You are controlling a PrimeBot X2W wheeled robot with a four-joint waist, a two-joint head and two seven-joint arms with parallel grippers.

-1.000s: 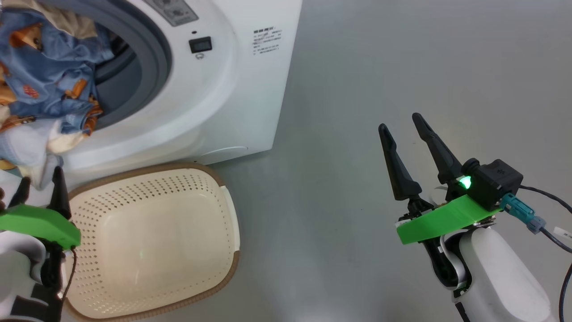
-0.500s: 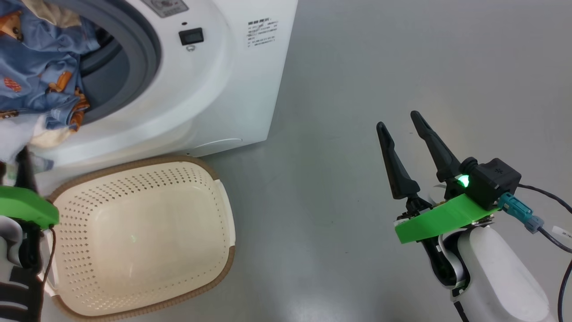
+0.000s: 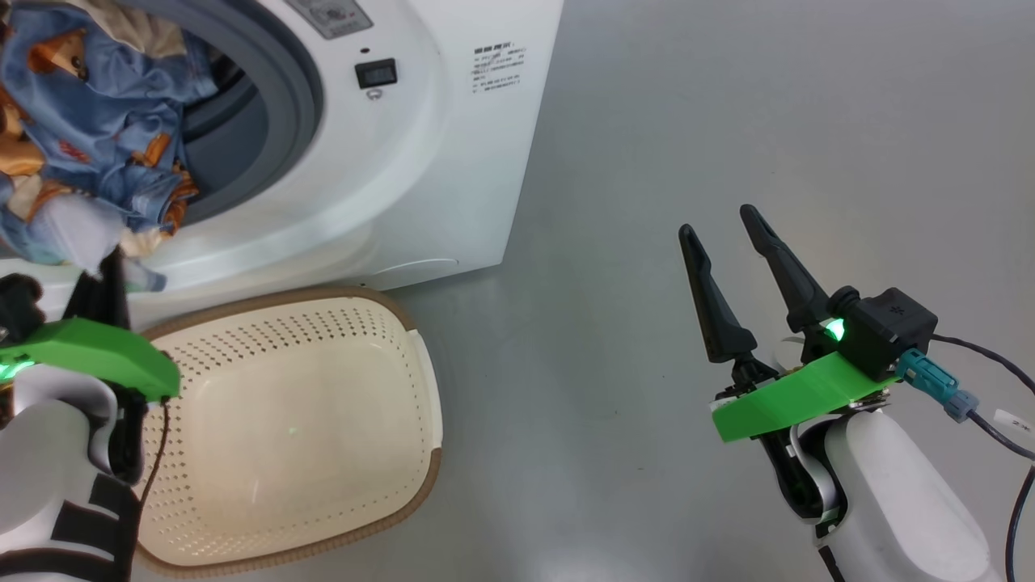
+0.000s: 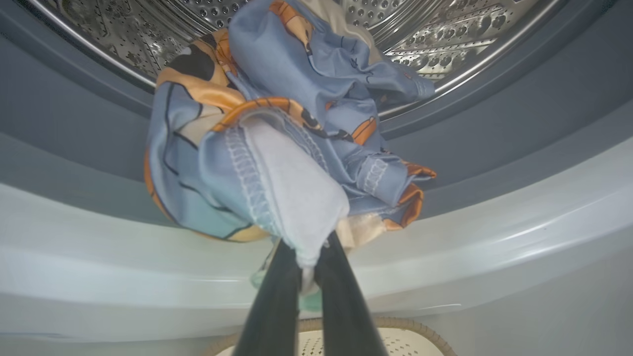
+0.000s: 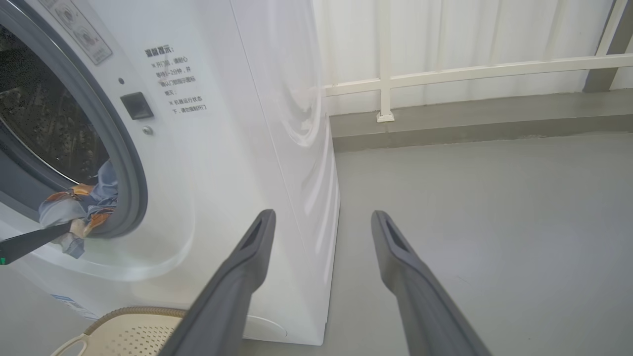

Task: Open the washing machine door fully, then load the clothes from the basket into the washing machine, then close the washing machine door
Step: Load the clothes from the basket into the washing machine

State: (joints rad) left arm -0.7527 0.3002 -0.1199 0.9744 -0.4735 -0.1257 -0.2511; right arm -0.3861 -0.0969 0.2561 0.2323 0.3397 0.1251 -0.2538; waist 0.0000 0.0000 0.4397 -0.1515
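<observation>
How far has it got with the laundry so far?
Done: the washing machine stands open and the basket holds nothing. In hand: the left gripper is shut on the clothes, a bundle hanging out over the grey gasket. Left: push that bundle fully inside, then close the door. The right gripper is open above the floor, holding nothing.

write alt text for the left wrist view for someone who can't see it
The left gripper has its dark fingers shut on the hanging edge of the clothes, a blue cartoon-print bundle spilling from the steel drum over the grey gasket of the washing machine. The basket rim shows below.
</observation>
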